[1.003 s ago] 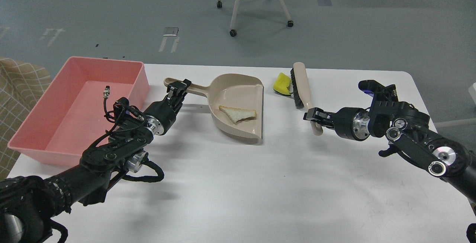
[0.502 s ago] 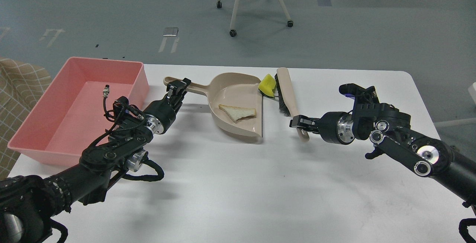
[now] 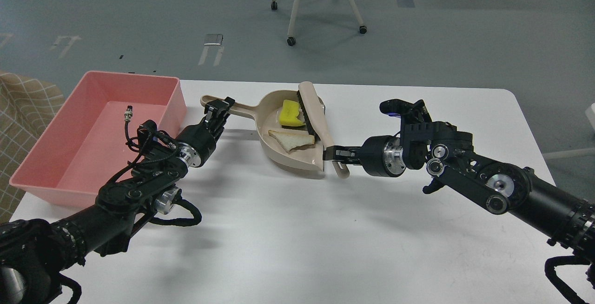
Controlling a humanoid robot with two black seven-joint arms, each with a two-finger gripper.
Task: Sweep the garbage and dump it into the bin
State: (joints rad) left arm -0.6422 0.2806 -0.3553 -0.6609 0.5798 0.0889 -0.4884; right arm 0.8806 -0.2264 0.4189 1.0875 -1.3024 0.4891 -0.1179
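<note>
A beige dustpan (image 3: 283, 153) lies on the white table (image 3: 297, 229), its mouth to the right. Inside it lie a yellow sponge (image 3: 291, 112) and a triangular white bread slice (image 3: 292, 140). My left gripper (image 3: 216, 112) is shut on the dustpan's handle (image 3: 241, 109). My right gripper (image 3: 335, 154) is shut on the handle of a beige hand brush (image 3: 313, 113), whose dark bristles rest inside the pan against the sponge. The pink bin (image 3: 51, 174) stands at the table's left, with no garbage in it.
A cable with a small connector (image 3: 127, 114) from my left arm hangs over the bin. A wheeled chair (image 3: 316, 2) stands on the grey floor beyond the table. A checked cloth (image 3: 23, 104) lies at the far left.
My right gripper has swept the brush leftward, pushing the yellow sponge from the table into the dustpan beside the bread. The dustpan and left gripper shifted slightly left.
</note>
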